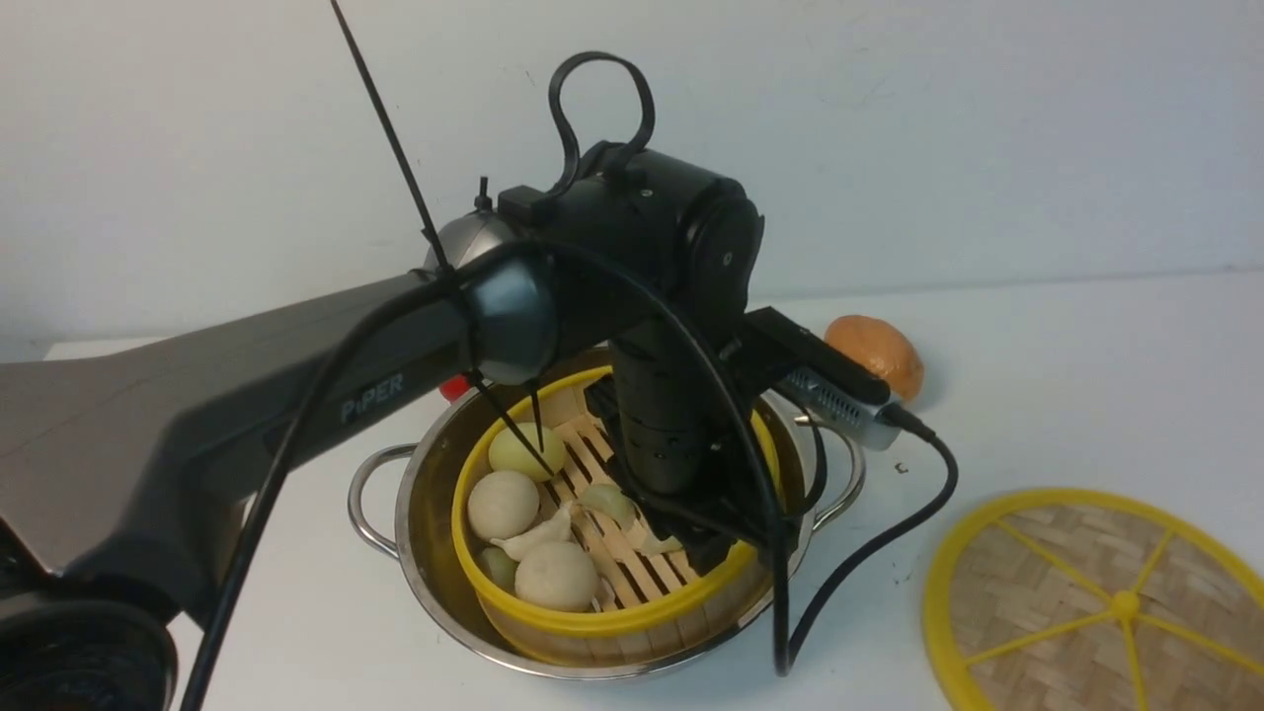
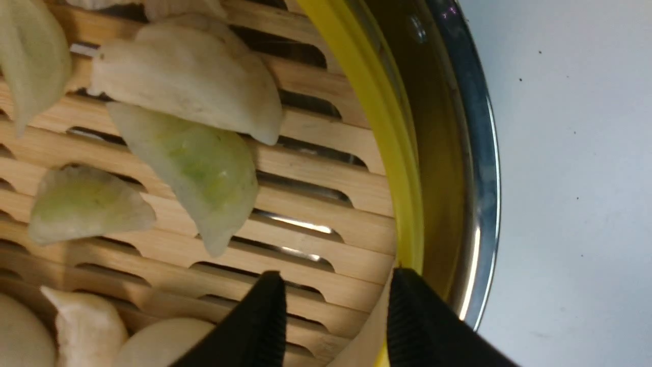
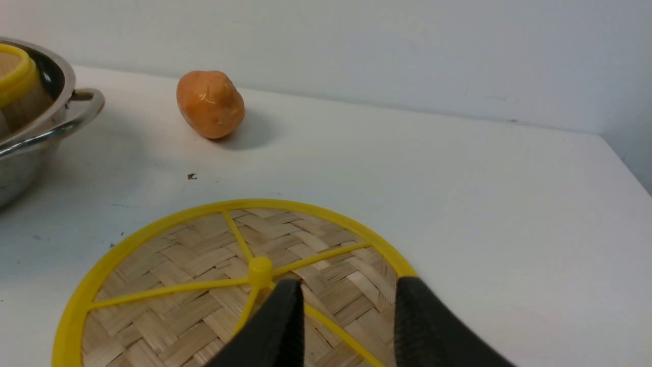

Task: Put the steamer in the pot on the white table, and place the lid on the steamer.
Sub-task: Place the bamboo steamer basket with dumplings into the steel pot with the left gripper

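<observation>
Bamboo steamer (image 1: 612,617) in pot (image 1: 425,513), left gripper (image 2: 333,275) parted astride rim (image 2: 402,204), right gripper (image 3: 349,285) parted

You note: the pot (image 1: 420,513) is polished metal, mirror-glossy. The steamer (image 1: 592,620) has matt pale wooden slats and a smooth yellow rim, plastic-looking. At 4 o'clock from it, the lid (image 1: 1047,583) is matt woven bamboo. The surface (image 1: 1086,395) is white, smooth, matt. The left tool (image 2: 336,278) is ribbed black on its inner faces.
</observation>
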